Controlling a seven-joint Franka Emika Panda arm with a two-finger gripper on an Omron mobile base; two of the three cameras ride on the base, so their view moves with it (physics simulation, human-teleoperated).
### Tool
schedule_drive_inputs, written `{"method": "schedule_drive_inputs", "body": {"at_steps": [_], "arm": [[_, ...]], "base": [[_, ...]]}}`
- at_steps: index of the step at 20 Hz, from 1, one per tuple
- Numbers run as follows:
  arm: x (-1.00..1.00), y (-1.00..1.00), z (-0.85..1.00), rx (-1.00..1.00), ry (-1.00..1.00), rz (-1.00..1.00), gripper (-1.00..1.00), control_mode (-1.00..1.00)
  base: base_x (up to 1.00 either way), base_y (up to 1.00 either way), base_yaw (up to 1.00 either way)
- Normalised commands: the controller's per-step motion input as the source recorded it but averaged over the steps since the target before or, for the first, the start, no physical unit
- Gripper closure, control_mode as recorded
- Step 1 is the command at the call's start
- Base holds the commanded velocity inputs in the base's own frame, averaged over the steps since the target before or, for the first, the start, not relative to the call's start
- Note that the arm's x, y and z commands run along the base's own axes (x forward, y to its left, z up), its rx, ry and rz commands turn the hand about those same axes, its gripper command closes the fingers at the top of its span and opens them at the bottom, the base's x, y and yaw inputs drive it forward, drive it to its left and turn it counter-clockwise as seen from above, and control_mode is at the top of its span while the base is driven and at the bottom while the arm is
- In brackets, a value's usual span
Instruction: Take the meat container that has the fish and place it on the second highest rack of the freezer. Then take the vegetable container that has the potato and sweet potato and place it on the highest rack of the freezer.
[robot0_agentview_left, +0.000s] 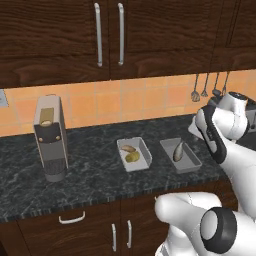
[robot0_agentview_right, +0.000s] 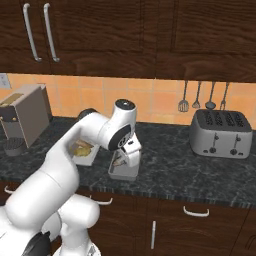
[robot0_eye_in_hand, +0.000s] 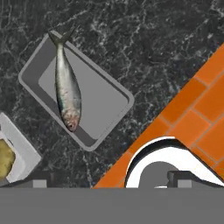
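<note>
A grey meat container (robot0_eye_in_hand: 101, 104) holding a silver fish (robot0_eye_in_hand: 66, 91) lies on the dark stone counter, straight below my hand. My gripper (robot0_eye_in_hand: 111, 180) is open, its fingertips (robot0_eye_in_hand: 42, 178) wide apart with nothing between them. It hovers above the container's right end without touching it. From the right base view the gripper (robot0_agentview_right: 132, 159) hangs just over the meat container (robot0_agentview_right: 122, 174). To its left stands the white vegetable container (robot0_agentview_left: 143, 151) with a potato (robot0_agentview_left: 132, 158) and a sweet potato (robot0_agentview_left: 128, 148). The freezer is out of view.
A coffee machine (robot0_agentview_left: 51, 140) stands at the counter's left. A toaster (robot0_agentview_right: 220, 132) sits at the right. Utensils (robot0_agentview_right: 202, 100) hang on the orange tiled wall, under dark upper cabinets. Drawers and doors run below the counter's front edge.
</note>
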Motion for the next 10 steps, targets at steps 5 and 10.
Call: {"method": "schedule_drive_inputs", "body": {"at_steps": [5, 10], "arm": [[0.00, -0.20, -0.27, 0.07, 0.00, -0.15, -1.00, -1.00], [0.08, 0.03, -0.54, 0.00, 0.10, -0.09, -1.00, -1.00]], "base": [[0.00, 0.00, 0.00], [0.00, 0.00, 0.00]]}}
